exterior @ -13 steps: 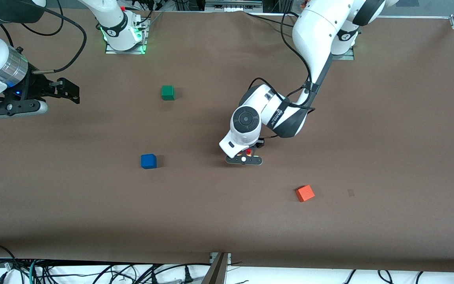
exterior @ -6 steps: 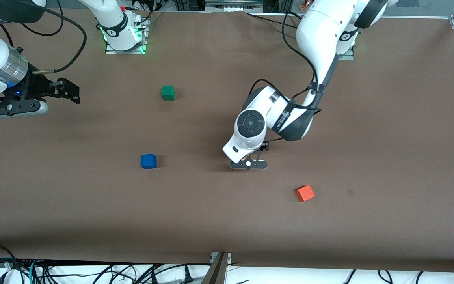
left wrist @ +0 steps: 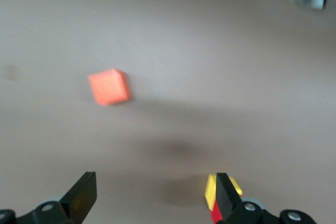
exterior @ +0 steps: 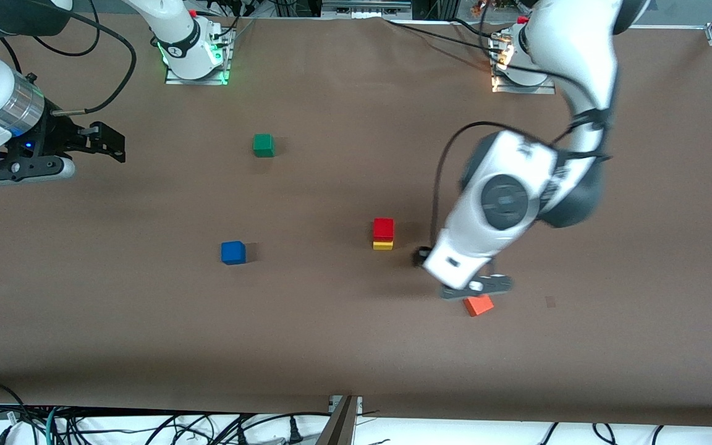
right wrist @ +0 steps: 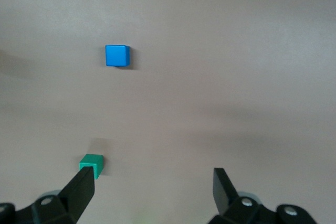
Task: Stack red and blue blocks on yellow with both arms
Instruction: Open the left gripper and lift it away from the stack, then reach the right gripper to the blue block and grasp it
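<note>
Left gripper is up in the air with its fingers spread wide and nothing between them, hanging over the brown table just beside the orange cube. From its wrist camera that orange cube sits on bare table, and one finger partly hides the stack. Red block sits on top of the yellow cube, touching it, squarely as far as the high camera lets me judge, near the middle of the table. Blue block lies alone on the table toward the right arm's end. Green cube rests farther from the front camera than the blue one. Right gripper waits over its own end of the table, fingers apart and holding nothing.
</note>
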